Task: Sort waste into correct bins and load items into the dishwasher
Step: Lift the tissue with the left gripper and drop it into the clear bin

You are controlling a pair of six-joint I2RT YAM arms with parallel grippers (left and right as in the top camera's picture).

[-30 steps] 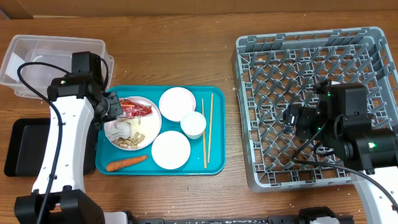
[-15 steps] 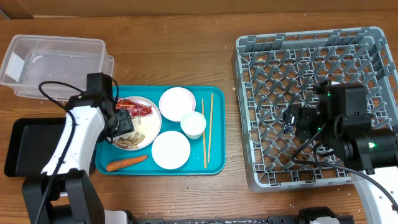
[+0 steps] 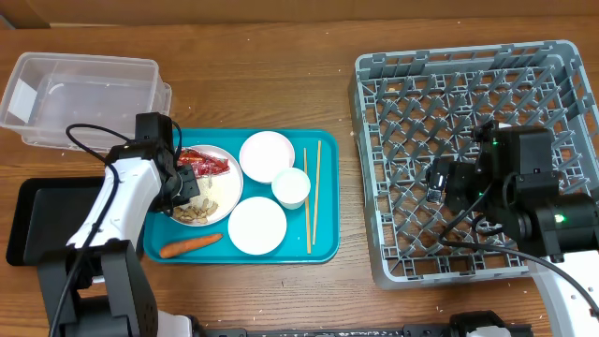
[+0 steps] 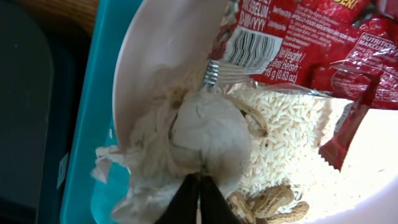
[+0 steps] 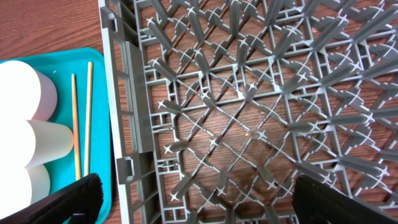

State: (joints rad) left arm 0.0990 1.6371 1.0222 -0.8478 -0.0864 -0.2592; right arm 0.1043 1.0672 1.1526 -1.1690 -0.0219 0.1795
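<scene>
My left gripper [image 3: 183, 191] is down on the white plate [image 3: 225, 178] of waste on the teal tray, its jaws [image 4: 200, 182] shut on the crumpled white tissue [image 4: 199, 130]. The red snack wrapper [image 3: 206, 162] [image 4: 298, 37], white rice [image 4: 292, 130] and peanuts [image 4: 268, 202] lie beside the tissue. The carrot [image 3: 190, 244] lies on the tray in front. Two empty white plates [image 3: 267, 155] [image 3: 257, 226], a cup [image 3: 291, 187] and chopsticks [image 3: 312, 197] sit to the right. My right gripper [image 5: 211, 208] is open and empty above the grey dish rack [image 3: 374, 140].
The clear tub [image 3: 84, 89] stands at the back left and the black tray [image 3: 37, 225] at the front left, both left of the teal tray [image 3: 323, 248]. A metal fork tip [image 4: 211, 73] lies under the wrapper's edge. Bare wooden table lies between tray and rack.
My left arm has moved almost straight down onto the waste plate, and its jaws now cover the tissue. The right arm has not moved.
</scene>
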